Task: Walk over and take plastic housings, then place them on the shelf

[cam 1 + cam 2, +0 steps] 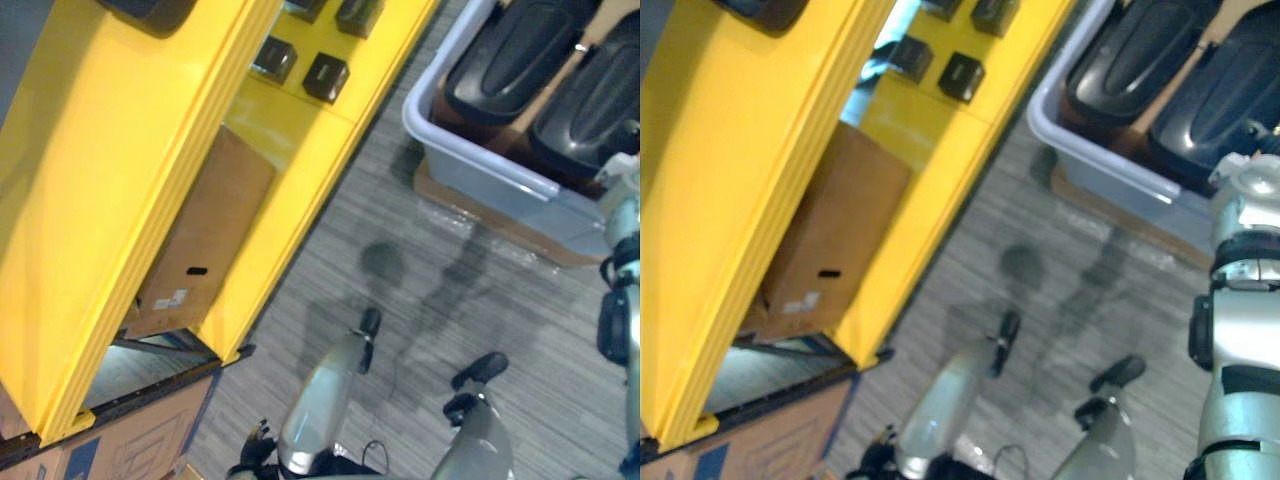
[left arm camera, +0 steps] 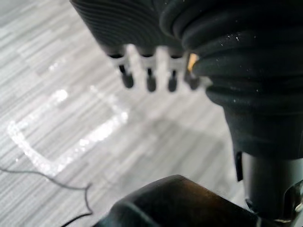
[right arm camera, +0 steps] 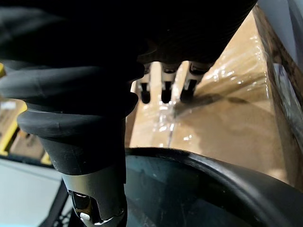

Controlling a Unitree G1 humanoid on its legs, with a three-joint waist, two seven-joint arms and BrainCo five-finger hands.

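Observation:
Two black plastic housings (image 1: pixel 515 55) (image 1: pixel 600 100) lie side by side in a pale grey bin (image 1: pixel 450 140) at the upper right. A third dark housing (image 1: pixel 150 12) rests on top of the yellow shelf (image 1: pixel 100 200) at the left. My right hand (image 3: pixel 163 90) hangs with relaxed fingers above film-wrapped cardboard (image 3: pixel 227 118), and the glossy curved edge of a black housing (image 3: pixel 203 189) shows close beneath it; I cannot tell whether they touch. My left hand (image 2: pixel 149 78) hangs over the grey floor with straight fingers, holding nothing.
Small black boxes (image 1: pixel 325 77) sit on a shelf level, with a cardboard box (image 1: pixel 205 230) on the same level. Another carton (image 1: pixel 130 440) stands at the shelf's foot. The bin sits on flat cardboard (image 1: pixel 500 225). A tape outline (image 2: pixel 61 137) marks the striped grey floor.

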